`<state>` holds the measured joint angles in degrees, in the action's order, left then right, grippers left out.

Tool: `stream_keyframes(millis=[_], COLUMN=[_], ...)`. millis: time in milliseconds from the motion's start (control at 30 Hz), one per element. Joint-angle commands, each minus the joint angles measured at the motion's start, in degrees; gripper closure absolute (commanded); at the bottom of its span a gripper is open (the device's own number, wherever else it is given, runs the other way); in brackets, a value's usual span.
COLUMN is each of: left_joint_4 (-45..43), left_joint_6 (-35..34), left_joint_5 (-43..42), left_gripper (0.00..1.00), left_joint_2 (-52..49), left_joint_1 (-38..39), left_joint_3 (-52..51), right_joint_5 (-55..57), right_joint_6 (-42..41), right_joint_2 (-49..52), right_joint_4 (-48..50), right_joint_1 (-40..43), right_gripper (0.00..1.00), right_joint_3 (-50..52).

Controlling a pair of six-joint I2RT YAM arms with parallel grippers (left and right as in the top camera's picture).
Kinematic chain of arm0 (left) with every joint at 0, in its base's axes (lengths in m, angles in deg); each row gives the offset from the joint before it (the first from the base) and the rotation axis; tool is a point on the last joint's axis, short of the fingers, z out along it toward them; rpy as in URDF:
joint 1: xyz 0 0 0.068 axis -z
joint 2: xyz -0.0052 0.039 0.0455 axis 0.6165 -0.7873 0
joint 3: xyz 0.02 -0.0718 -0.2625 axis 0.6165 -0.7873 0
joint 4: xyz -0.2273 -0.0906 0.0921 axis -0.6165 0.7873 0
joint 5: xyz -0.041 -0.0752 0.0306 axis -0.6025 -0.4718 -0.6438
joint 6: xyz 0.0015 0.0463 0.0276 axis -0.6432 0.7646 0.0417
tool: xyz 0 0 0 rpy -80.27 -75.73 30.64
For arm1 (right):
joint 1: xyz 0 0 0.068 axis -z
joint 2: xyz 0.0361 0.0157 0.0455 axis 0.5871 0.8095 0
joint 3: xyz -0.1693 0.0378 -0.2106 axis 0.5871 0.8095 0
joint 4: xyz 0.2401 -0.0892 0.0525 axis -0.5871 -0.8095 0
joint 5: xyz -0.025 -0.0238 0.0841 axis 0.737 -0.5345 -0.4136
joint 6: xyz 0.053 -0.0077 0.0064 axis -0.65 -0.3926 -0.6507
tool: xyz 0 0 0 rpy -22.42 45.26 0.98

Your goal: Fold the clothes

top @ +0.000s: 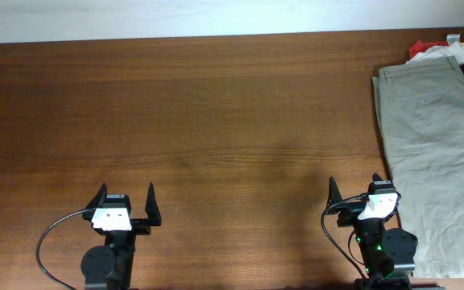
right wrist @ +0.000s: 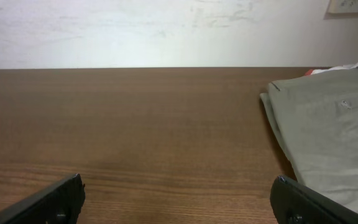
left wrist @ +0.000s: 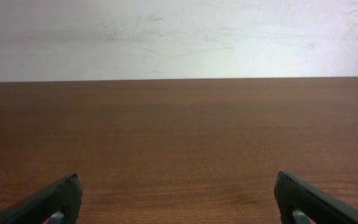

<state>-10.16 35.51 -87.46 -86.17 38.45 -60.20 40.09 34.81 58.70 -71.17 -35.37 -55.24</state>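
A beige pair of trousers (top: 433, 137) lies flat on the right side of the brown table, on top of a pile with red, white and dark clothes (top: 449, 52) showing at the far right corner. The trousers also show in the right wrist view (right wrist: 334, 130). My right gripper (top: 354, 187) is open and empty at the table's front, its right finger beside the trousers' left edge; in its own view (right wrist: 179, 193) only wood lies between the fingers. My left gripper (top: 126, 196) is open and empty at the front left (left wrist: 179, 196), far from the clothes.
The brown wooden table (top: 216, 121) runs from the left edge to the clothes. A white wall (left wrist: 179, 37) stands behind its far edge. A wall socket plate (right wrist: 353, 6) shows at the top right of the right wrist view.
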Motion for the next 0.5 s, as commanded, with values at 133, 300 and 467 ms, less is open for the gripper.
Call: stream_keyframes(millis=[133, 300, 467], left_joint_4=[0.22, 0.22, 0.22], left_joint_6=[-0.74, -0.74, -0.74], left_joint_5=[0.44, 0.44, 0.44], left_gripper=[0.01, 0.01, 0.01], left_joint_2=[-0.15, -0.15, -0.15], left_joint_1=[0.37, 0.35, 0.35], left_joint_3=[-0.28, -0.28, -0.28], right_joint_5=[-3.8, -15.87, -12.24], right_joint_6=[-3.58, -10.05, -10.03], right_joint_2=[-0.13, -0.13, -0.11], right_joint_4=[3.23, 2.95, 15.72], right_joint_1=[-0.57, -0.57, -0.57], right_gripper=[0.01, 0.01, 0.01], right_joint_3=[0.28, 0.28, 0.24])
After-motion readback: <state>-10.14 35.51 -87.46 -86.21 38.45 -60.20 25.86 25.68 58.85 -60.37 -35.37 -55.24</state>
